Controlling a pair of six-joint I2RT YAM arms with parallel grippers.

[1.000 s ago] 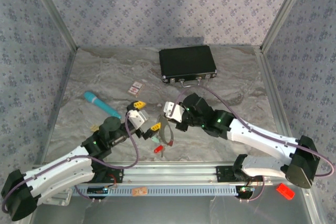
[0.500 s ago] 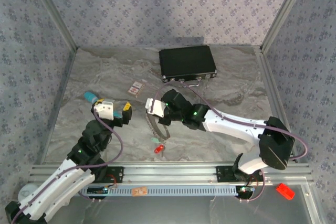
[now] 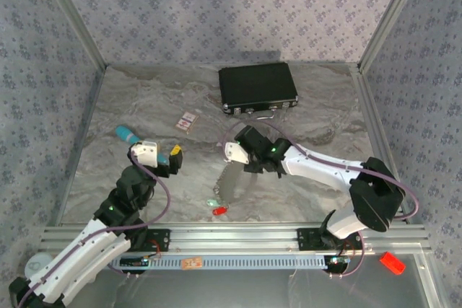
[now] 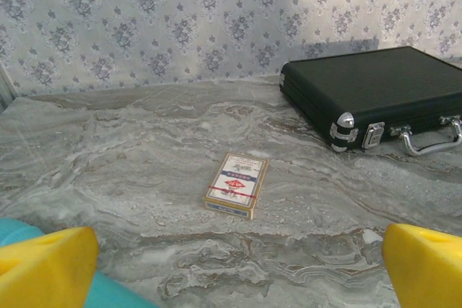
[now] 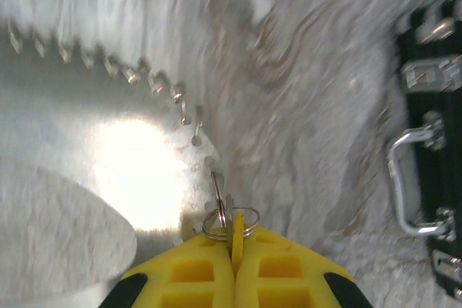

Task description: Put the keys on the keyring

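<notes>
Right fingers (image 5: pixel 195 272) pinching wire loop (image 5: pixel 229 221), moved rightward with toothed ring (image 3: pixel 229 182), left fingers (image 4: pixel 43 265) apart

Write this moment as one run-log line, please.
left gripper: open, over teal plastic stick | right gripper: shut on thin silvery wire ring, beside pale toothed ring | red plastic tag: on marble table

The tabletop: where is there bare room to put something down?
Bare: the far left corner behind the card deck and teal stick, and the strip right of the black case. Crowded: the middle, around the toothed ring and red tag.
</notes>
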